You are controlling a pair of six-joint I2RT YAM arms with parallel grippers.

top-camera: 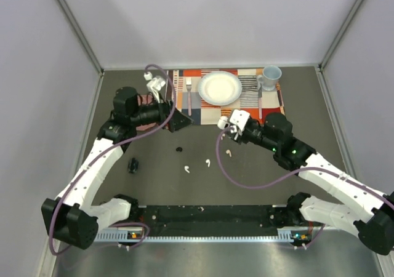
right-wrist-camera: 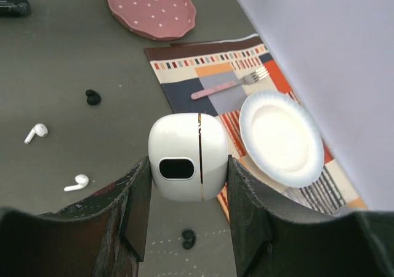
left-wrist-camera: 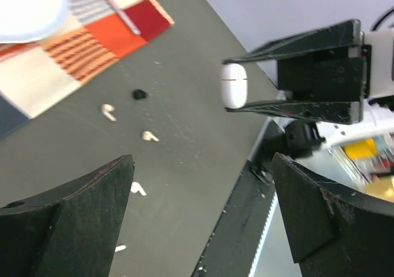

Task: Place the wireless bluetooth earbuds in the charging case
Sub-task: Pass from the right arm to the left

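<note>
The right claw pinches the glossy white rounded plastic charging case, seemingly light and slippery, across its flanks; the left claw gapes empty.

Top external: I view from above and behind the arm bases, facing down over the whole table, far off. Left wrist: close behind its own fingers, facing across the tabletop toward the right gripper. Right wrist: close, angled down between its fingers. Shared by all three: placemat, white plate, charging case.
</note>
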